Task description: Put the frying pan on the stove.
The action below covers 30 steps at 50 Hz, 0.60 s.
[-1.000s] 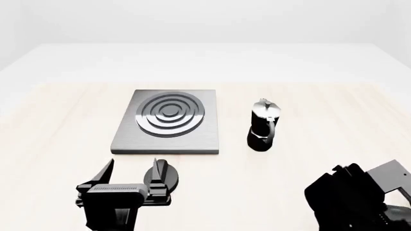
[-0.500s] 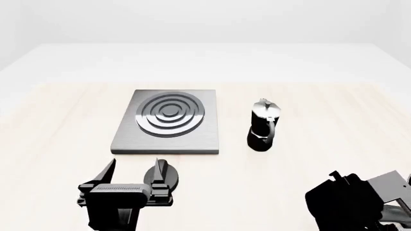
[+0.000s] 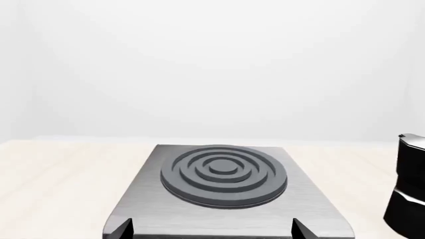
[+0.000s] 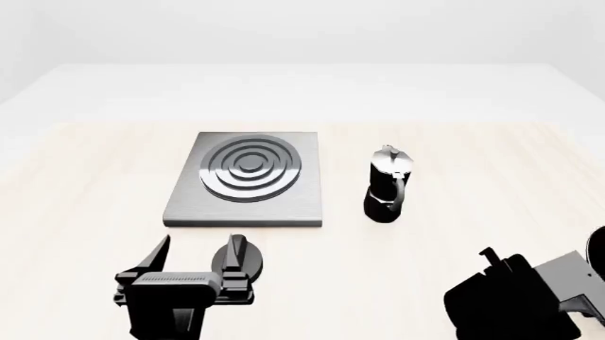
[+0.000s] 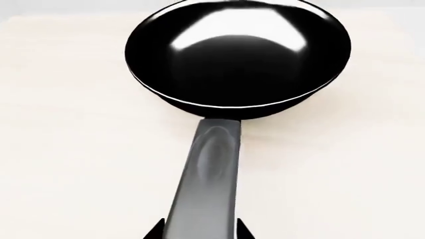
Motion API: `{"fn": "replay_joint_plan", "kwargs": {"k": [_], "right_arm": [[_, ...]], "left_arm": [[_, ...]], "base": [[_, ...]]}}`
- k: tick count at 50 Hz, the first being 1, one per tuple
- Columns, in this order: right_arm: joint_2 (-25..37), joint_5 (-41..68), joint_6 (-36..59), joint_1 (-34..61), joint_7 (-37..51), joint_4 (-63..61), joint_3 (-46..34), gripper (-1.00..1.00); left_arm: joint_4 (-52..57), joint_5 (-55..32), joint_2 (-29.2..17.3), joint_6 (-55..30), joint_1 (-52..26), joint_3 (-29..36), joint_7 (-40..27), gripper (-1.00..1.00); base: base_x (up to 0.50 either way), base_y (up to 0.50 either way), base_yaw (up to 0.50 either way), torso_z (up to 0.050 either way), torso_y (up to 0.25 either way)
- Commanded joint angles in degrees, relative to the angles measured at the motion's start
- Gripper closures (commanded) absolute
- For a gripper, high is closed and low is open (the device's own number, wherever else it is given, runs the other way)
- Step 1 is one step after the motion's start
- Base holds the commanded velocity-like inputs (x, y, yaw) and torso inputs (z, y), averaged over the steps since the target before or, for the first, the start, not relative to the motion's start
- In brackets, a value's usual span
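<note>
The frying pan (image 5: 238,55) is glossy black and round, with a long dark handle (image 5: 207,174) running back to my right gripper (image 5: 198,231). The jaws press the handle from both sides, shut on it. In the head view my right arm (image 4: 567,280) and a dark mass (image 4: 506,304) sit at the lower right; I cannot tell the pan apart from it there. The stove (image 4: 248,180) is a grey square plate with dark rings, left of centre; it also shows in the left wrist view (image 3: 222,174). My left gripper (image 4: 194,258) is open and empty just in front of the stove.
A black-and-silver moka pot (image 4: 389,185) stands upright right of the stove, between it and my right arm; its edge shows in the left wrist view (image 3: 410,189). The pale wooden table (image 4: 85,184) ends at a white floor behind.
The dark mass and right arm have sunk lower and slightly left in the head view. The left gripper, stove and moka pot have not moved.
</note>
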Motion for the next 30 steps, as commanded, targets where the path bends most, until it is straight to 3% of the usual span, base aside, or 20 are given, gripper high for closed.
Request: {"fn": "replay_joint_plan", "kwargs": {"k": [1,30], "right_arm": [[1.50,-3.50,-5.33,0.02,-5.70,0.33,-6.85,1.00],[2.74,-4.48,-4.52,-0.87,-5.25,-4.07,-10.98,1.00]], "left_arm": [[-0.85,-0.50,-0.07,1.38,0.53,-0.32,0.04,-1.00],[-0.63,-1.35,-0.67,1.77,0.63,-0.70,-0.59,-1.00]], "base": [[0.00,0.00,0.00,0.000,0.000],[0.00,0.00,0.00,0.000,0.001]]}}
